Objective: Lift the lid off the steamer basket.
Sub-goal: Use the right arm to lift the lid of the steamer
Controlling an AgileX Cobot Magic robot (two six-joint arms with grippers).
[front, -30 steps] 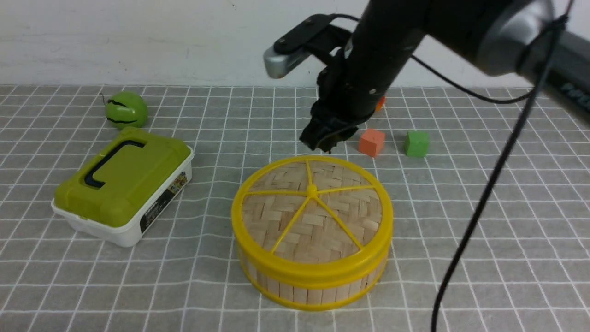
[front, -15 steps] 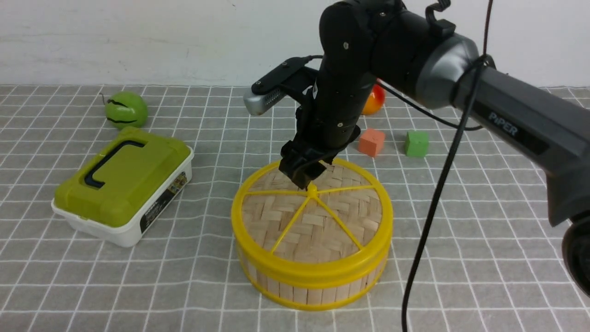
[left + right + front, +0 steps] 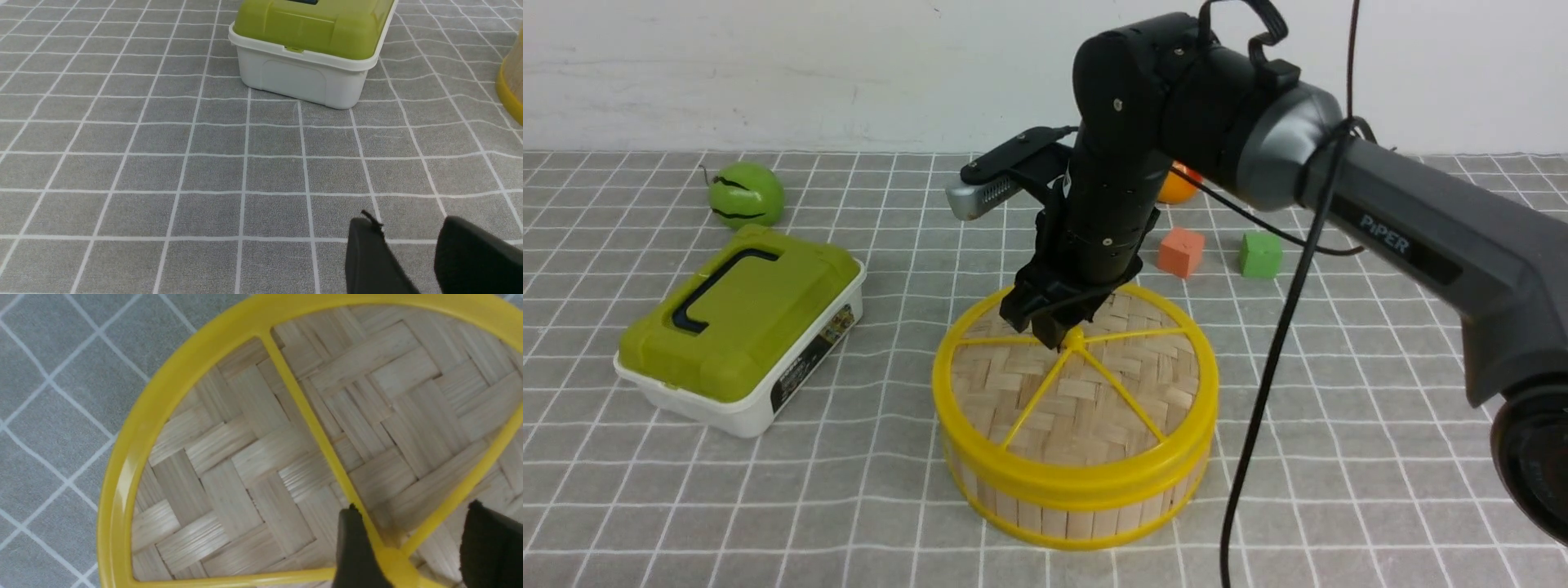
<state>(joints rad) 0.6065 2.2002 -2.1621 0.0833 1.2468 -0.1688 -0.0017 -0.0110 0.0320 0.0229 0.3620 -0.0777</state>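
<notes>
The lid (image 3: pixel 1086 400), woven bamboo with a yellow rim, spokes and centre knob (image 3: pixel 1076 336), sits on the steamer basket (image 3: pixel 1078 510) at mid-table. My right gripper (image 3: pixel 1058 327) is open and points down at the knob, its jaws standing either side of it. In the right wrist view the lid (image 3: pixel 253 457) fills the frame and the gripper (image 3: pixel 412 539) straddles the knob (image 3: pixel 394 561); one finger touches a spoke, the other stands apart. My left gripper (image 3: pixel 408 245) is open and empty low over bare cloth, out of the front view. The basket's edge (image 3: pixel 510 94) shows there.
A white box with a green lid (image 3: pixel 739 331) stands left of the basket and shows in the left wrist view (image 3: pixel 310 45). A green ball (image 3: pixel 746 193) lies at the back left. An orange cube (image 3: pixel 1181 251), a green cube (image 3: pixel 1260 255) and an orange fruit (image 3: pixel 1176 188) lie behind the basket.
My right arm has come forward and down from behind the basket until its open gripper reaches the lid's centre knob. The lid and basket have not moved.
</notes>
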